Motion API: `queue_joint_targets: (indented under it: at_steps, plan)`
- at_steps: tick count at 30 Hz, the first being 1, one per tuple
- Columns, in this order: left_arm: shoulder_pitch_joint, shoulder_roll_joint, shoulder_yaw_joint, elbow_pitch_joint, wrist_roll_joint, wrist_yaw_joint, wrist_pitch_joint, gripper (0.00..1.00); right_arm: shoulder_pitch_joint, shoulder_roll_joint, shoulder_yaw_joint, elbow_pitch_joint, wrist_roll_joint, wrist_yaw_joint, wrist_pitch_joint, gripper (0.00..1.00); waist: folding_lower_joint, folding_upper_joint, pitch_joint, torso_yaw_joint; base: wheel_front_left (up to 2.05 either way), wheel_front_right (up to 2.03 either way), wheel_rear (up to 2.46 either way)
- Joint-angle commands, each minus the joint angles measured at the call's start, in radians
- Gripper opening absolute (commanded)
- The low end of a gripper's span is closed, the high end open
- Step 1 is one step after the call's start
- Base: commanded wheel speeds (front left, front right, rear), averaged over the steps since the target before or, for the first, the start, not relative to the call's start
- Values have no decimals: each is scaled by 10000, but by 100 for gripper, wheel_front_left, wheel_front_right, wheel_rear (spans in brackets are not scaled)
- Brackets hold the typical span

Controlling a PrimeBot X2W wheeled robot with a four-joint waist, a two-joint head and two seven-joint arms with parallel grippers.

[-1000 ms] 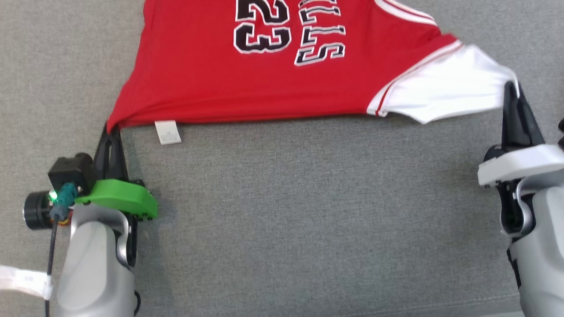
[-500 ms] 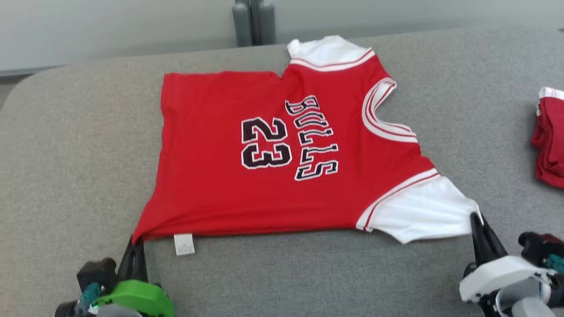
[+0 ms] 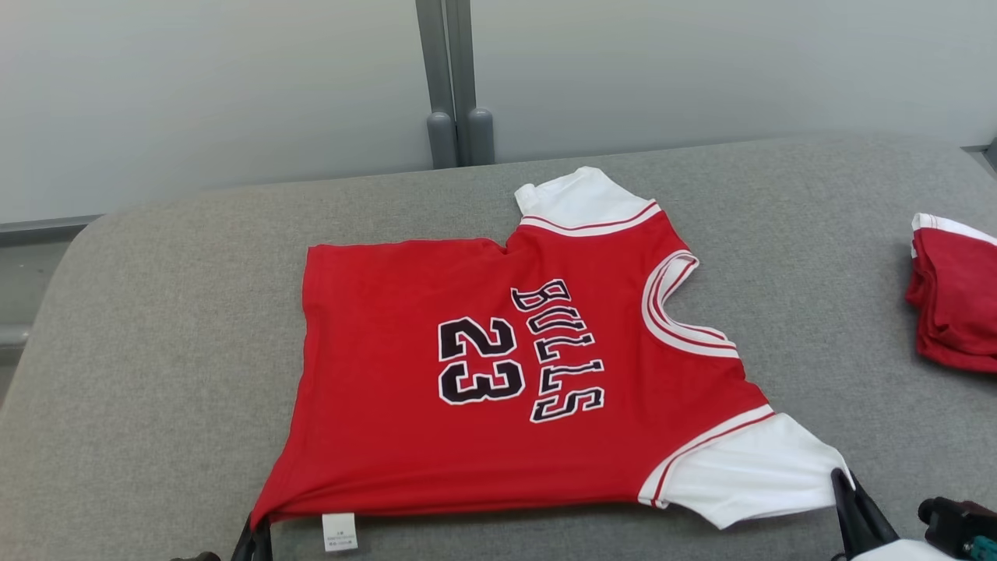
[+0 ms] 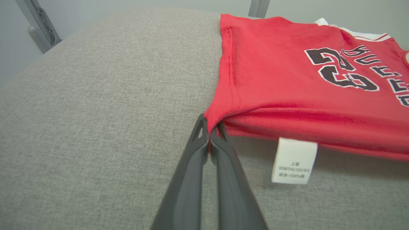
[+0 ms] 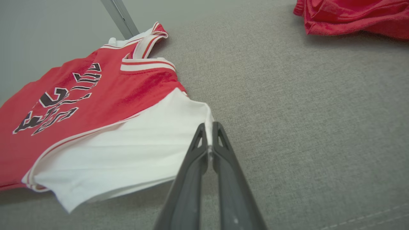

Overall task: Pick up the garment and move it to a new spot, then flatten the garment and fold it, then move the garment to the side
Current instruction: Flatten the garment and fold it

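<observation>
Grey fabric covers the bench (image 3: 156, 351), where we have the red jersey (image 3: 374, 436) spread flat mid-surface. Our left end effector (image 4: 210, 137) pinches its hem corner (image 4: 220, 108), our right end effector (image 5: 209, 143) its white sleeve (image 5: 127, 153). We judge uneven pulling could slip the thin fabric free or wrinkle it.

Grey padded surface (image 3: 156, 351) before a pale wall (image 3: 195, 93)
The fabric is lit evenly; the wall is divided by a grey vertical post (image 3: 444, 70), ended in two rounded caps.
</observation>
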Motion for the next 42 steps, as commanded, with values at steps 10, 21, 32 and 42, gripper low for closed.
queue_joint_targets:
  at_steps: [10, 21, 32, 42]
  plan:
    - [-1685, 88, -652, -496, 333, -224, 2, 0, -2068, -207, 56, -620, -79, -31, -26, 0, 1, 0, 1114, 258, 0, 0, 0]
    - [-4200, 83, -791, 873, 846, -428, 2, 0, -4879, -359, 383, 789, -572, -31, -26, 0, 1, 0, 2498, 352, 0, 0, 0]
    - [-5479, 83, -880, 1310, 864, -273, 2, 0, -6608, -59, 48, 1941, -1642, -31, -26, 0, 1, 0, 3239, 401, 0, 0, 0]
    - [-4837, 80, -796, 683, -153, -32, 2, 100, -5887, 394, -749, 808, -2222, -31, -26, 100, 1, 0, 3191, 431, 0, 0, 0]
